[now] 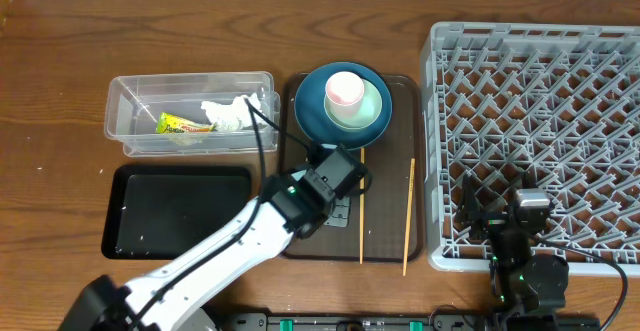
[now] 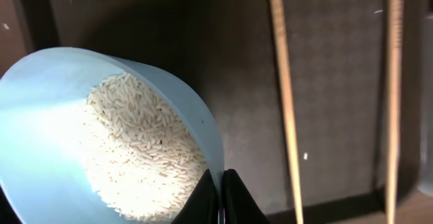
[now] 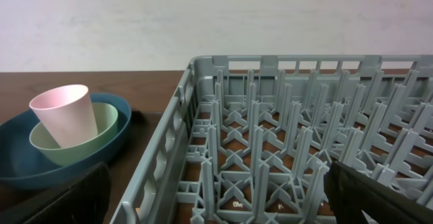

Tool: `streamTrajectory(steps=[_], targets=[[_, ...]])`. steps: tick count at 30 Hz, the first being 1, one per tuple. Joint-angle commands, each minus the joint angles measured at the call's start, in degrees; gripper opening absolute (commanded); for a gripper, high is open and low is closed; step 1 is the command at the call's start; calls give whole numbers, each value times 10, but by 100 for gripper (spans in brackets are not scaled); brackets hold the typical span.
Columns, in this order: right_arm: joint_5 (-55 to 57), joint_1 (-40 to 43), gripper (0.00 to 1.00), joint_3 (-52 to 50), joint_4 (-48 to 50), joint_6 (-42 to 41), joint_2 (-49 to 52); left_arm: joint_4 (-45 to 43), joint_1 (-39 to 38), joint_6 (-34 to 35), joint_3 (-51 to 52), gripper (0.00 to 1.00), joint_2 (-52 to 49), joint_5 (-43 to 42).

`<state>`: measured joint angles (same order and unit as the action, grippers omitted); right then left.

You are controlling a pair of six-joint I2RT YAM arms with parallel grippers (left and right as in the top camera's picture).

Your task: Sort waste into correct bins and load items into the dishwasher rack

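- bowl work on the left: the left gripper [image 2: 220, 195] is pinched tight on the rim of the pale blue-white bowl [image 2: 40, 116], over the brown serving tray [image 2: 338, 61] and beside the chopsticks [image 2: 284, 102].
- best carried level and slow, probably toward the black tray [image 1: 180, 211], so no rice grains [image 2: 142, 149] spill early.
- the bowl looks smooth and matte, with grains banked against one wall.
- the right gripper [image 3: 223, 200] gapes wide and empty at the dishwasher rack [image 3: 203, 68].

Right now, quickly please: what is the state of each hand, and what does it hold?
Left hand: closed on the rim of the pale blue bowl of rice.
Right hand: open, holding nothing.
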<state>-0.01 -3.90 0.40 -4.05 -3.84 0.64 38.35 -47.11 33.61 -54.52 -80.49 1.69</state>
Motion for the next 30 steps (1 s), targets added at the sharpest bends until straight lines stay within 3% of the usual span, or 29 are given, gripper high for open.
streamTrajectory(steps=[1,7,14,25,30], targets=[[0,-5,99,-1,-2,3,-3,4,7,-25,-5,6,36,5],[0,-5,99,-1,-2,3,-3,33,69,-32,-5,6,96,7],[0,-5,99,-1,-2,3,-3,93,228,-77,-5,6,162,-32],[0,-5,99,-1,-2,3,-3,137,575,-229,-4,6,183,-348],[0,-5,99,-1,-2,3,-3,143,735,-284,6,6,166,-572]])
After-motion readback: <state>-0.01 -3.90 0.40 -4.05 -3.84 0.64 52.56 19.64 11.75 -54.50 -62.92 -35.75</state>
